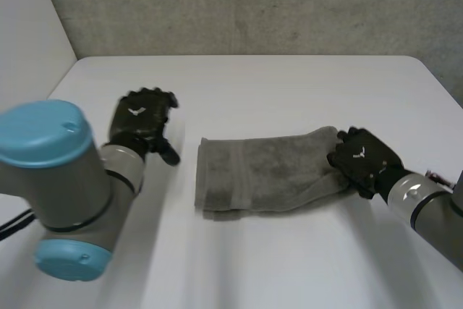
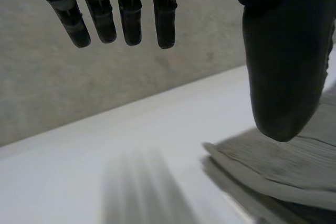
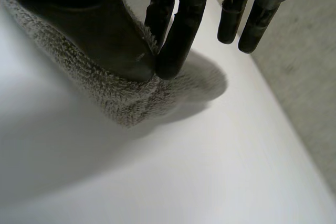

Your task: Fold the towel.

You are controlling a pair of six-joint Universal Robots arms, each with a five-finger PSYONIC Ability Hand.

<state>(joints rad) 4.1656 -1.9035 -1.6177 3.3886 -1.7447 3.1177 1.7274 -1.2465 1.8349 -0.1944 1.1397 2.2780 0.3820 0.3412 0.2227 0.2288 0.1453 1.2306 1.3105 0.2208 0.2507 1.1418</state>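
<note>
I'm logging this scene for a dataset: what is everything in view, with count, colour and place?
towel: one, grey, lying in layers on the table between the hands.
table: one, white, under everything.
wall: one, grey, rough, behind the table.
left hand: one, black, fingers straight, beside the towel's left end, apart from it.
right hand: one, black, pinching the towel's right end between thumb and fingers.
</note>
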